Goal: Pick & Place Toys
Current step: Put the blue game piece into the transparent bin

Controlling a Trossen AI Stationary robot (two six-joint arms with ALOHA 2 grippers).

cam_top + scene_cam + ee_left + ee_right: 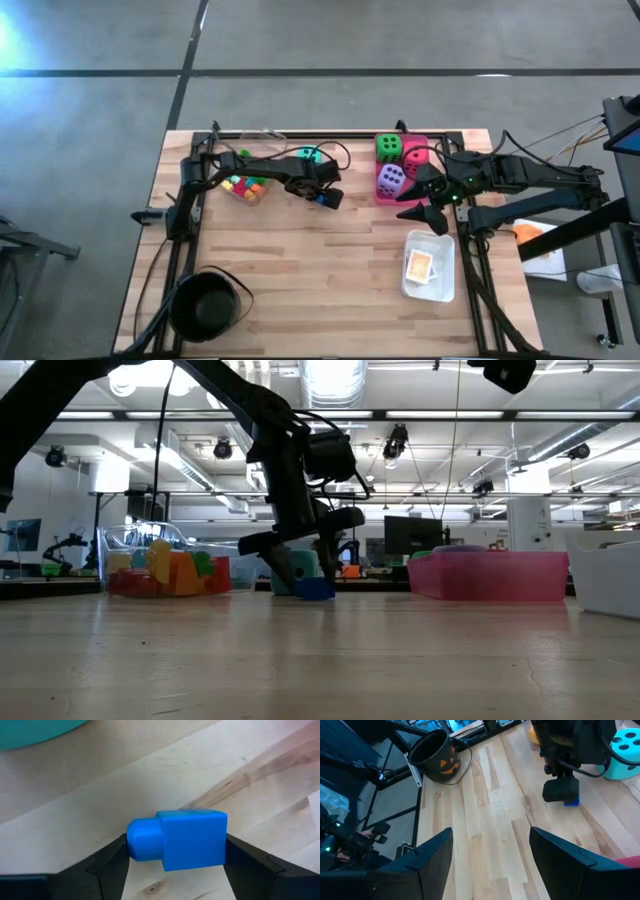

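A small blue plastic block (190,839) lies on the wooden table, just near-side of the teal die (311,155). My left gripper (324,196) stands over the block, its two fingers closed on it. A green die (388,148), a pink-red die (417,158) and a purple die (391,180) sit in the pink tray (412,139). Several coloured blocks fill the clear tray (245,187). A picture card (420,264) lies in the white tray (445,285). My right gripper (424,206) hangs open above the table, next to the pink tray. My left gripper pinches the blue block between its two fingers. One finger is on the rounded stud end (131,840) and the other on the flat opposite end (223,840). The fingers come from above, pointing steeply down. The block lies on the table (315,590).
A round black pot (205,303) stands at the near left corner. Bare wood stretches across the middle of the table (320,270) between the pot and the white tray. Black frame rails run along the left and right edges.
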